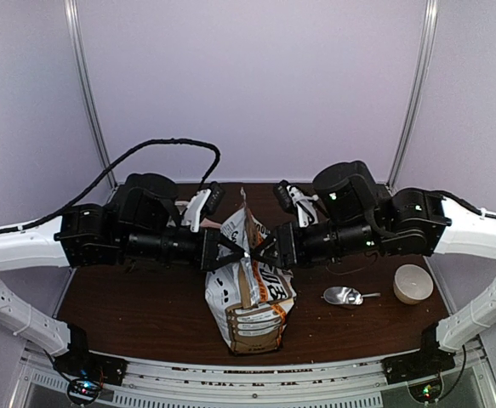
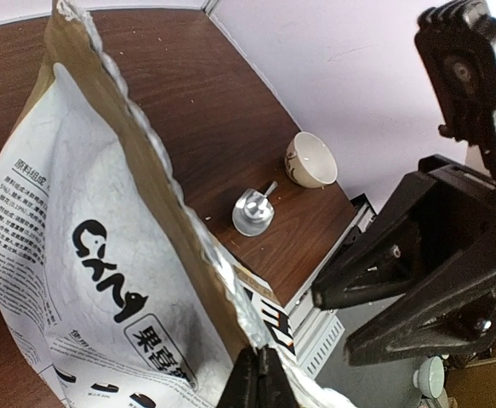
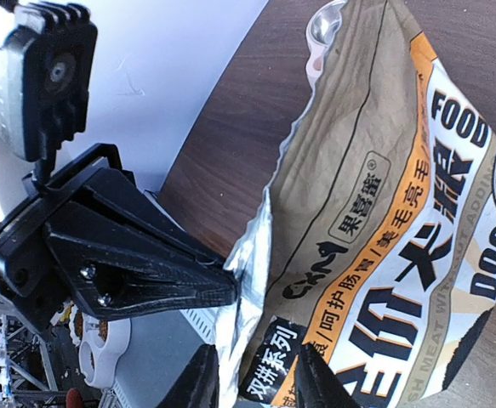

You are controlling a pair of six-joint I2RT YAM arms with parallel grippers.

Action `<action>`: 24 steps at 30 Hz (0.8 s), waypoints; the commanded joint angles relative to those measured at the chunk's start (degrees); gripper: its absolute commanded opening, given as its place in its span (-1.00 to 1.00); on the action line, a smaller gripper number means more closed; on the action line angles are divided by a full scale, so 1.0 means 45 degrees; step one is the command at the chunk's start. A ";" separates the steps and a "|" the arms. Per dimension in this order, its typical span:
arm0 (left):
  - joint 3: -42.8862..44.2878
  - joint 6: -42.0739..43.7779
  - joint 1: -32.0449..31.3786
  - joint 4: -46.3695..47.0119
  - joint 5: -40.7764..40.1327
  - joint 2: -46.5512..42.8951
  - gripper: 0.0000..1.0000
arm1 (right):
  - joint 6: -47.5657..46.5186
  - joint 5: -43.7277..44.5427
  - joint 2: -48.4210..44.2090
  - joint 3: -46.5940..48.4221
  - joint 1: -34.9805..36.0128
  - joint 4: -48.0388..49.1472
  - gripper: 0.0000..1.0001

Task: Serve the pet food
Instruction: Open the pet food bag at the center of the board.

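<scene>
1. From above, we see the bag of pet food (image 1: 252,297) standing upright mid-table (image 1: 128,306). The left gripper (image 1: 229,251) and right gripper (image 1: 263,246) meet at its torn top. A scoop (image 1: 343,296) and a bowl (image 1: 413,283) sit near the right edge.
2. From the left wrist, we see the left gripper clamped tight on the bag's foil rim.
3. From the right wrist, we see the right gripper's fingers (image 3: 316,382) narrowly parted astride that rim, not pinching it. The food itself is hidden inside.
</scene>
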 commanded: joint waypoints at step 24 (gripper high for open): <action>0.0250 0.0297 0.0104 0.0725 -0.0076 0.0038 -1.00 | -0.0068 -0.1217 0.1477 0.0156 -0.0213 0.1599 -0.85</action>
